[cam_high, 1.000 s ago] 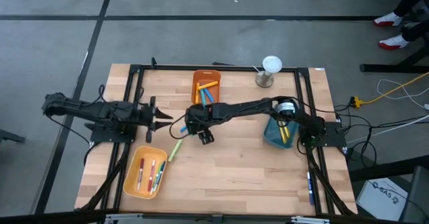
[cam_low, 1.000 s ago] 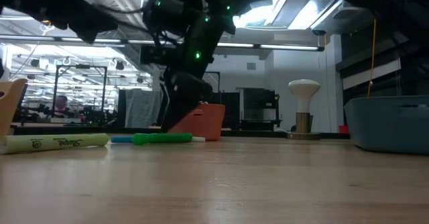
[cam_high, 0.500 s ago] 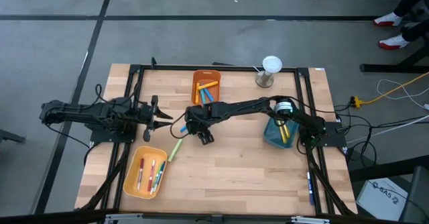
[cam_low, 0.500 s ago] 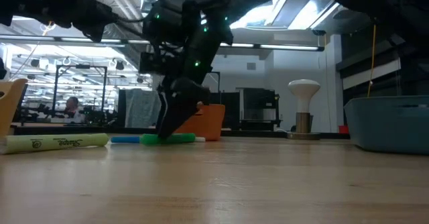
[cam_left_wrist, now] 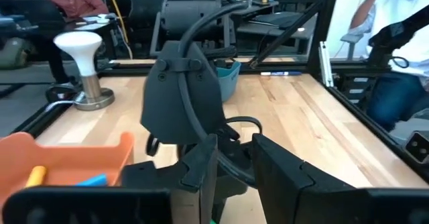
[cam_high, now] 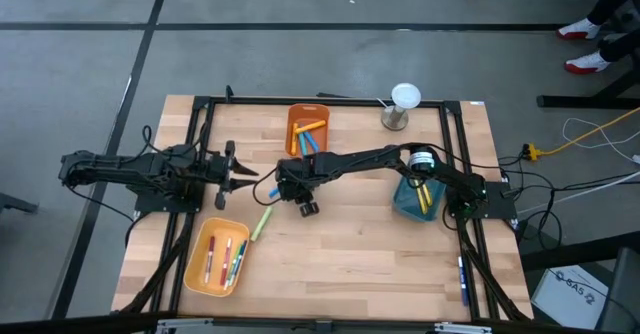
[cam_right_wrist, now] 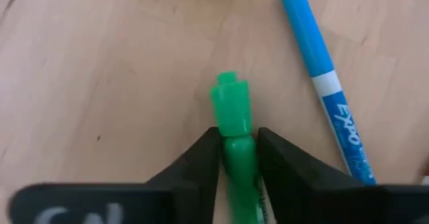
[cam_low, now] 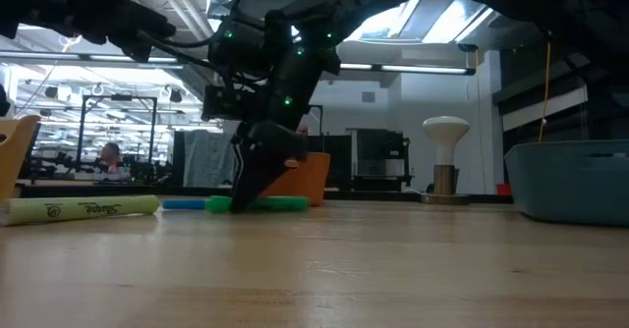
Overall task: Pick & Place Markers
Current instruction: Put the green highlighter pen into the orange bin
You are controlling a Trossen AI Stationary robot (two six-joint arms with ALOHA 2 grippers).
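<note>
Right tool (cam_right_wrist: 238, 147) is down on the surface (cam_high: 350, 254) near its middle, just in front of the orange bin (cam_high: 307, 127), fingers (cam_right_wrist: 194, 160) pinched on both sides of a green marker (cam_right_wrist: 236, 127); marker lies flat on the wood, cap end sticking out past the fingertips. In the low view the same tool (cam_low: 246, 186) stands tip-down on that green marker (cam_low: 280, 203). A blue marker (cam_right_wrist: 322, 76) lies just beside the green one, not touching it.

Left tool (cam_high: 232, 164) hovers over the left half of the surface, near the left edge, pointing toward the right arm; fingers (cam_left_wrist: 285, 177) narrow, a small gap between them, nothing held.

A yellow-green highlighter (cam_high: 261, 224) lies on the bare wood left of centre, beside the yellow bin (cam_high: 196, 264) at the front-left corner. That bin holds several markers (cam_high: 226, 259). Orange bin at the back edge holds more; the teal bin (cam_high: 405, 204) toward the right edge also has some in it. White lamp-like stand (cam_high: 403, 104) at the back edge, right of the orange bin.
</note>
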